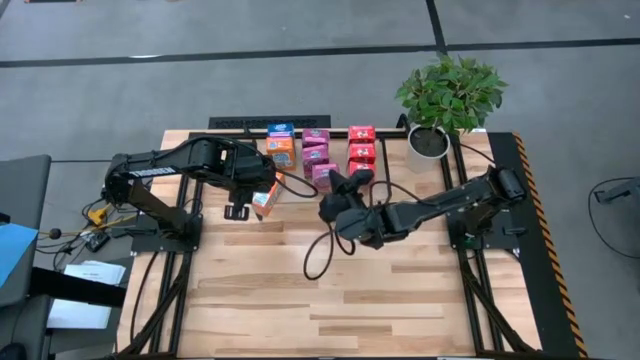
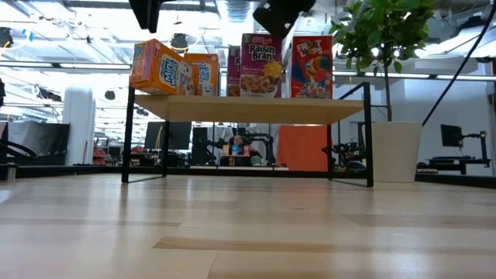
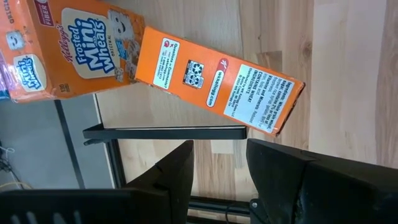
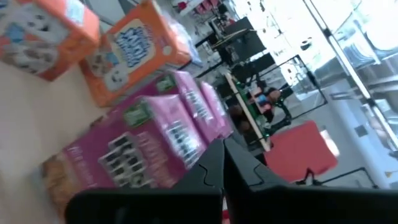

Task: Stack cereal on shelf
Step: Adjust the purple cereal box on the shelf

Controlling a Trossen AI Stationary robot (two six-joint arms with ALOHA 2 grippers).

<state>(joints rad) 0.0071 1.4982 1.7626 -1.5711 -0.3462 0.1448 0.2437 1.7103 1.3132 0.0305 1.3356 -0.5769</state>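
The shelf [image 1: 400,130] carries boxes in three columns: orange [image 1: 281,140], pink [image 1: 316,150], red [image 1: 361,145]. One tilted orange box [image 1: 265,200] sits at its front edge. The left gripper [image 1: 238,210] hovers beside it, jaws open, empty. The right gripper [image 1: 345,182], jaws closed, empty, is at the front pink box [image 1: 324,176].

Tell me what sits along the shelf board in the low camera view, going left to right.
Tilted orange Frosted Mini-Wheats cardboard box at the shelf's left end → upright orange Mini-Wheats box → magenta-pink Raisin Bran box → red Froot Loops box → leafy green potted plant in a white pot, beyond the black-tube shelf's right end.
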